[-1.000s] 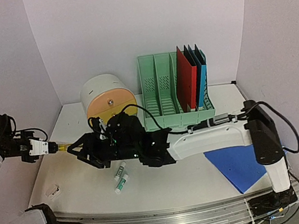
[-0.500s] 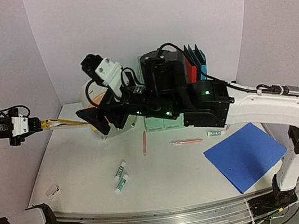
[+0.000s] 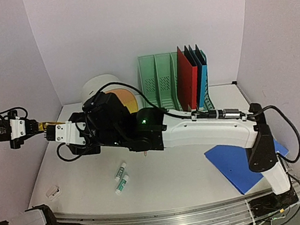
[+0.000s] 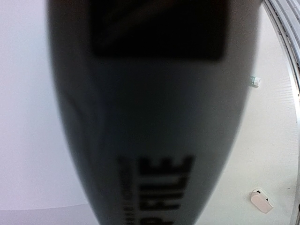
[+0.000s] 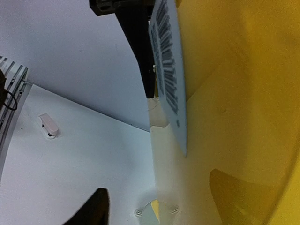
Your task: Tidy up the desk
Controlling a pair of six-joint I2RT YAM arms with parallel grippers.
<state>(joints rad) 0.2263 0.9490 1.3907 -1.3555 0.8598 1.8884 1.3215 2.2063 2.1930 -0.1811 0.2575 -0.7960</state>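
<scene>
Desk [image 3: 172, 177] fills the floor between lilac walls, with its rail along the near edge. Above its far left, left gripper [image 3: 34, 131] is clamped on a yellow folder [image 3: 49, 126]. Right gripper [image 3: 63, 136] meets that folder; it is open, though how far, and whether that is changing, cannot be determined. A blue folder [image 3: 236, 167] lies near right.

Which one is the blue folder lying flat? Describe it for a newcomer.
Find the mint-green rack at the back wall. In front of it, at the desk's right front corner, the blue folder lies flat; the other folders stand upright in the rack.
</scene>
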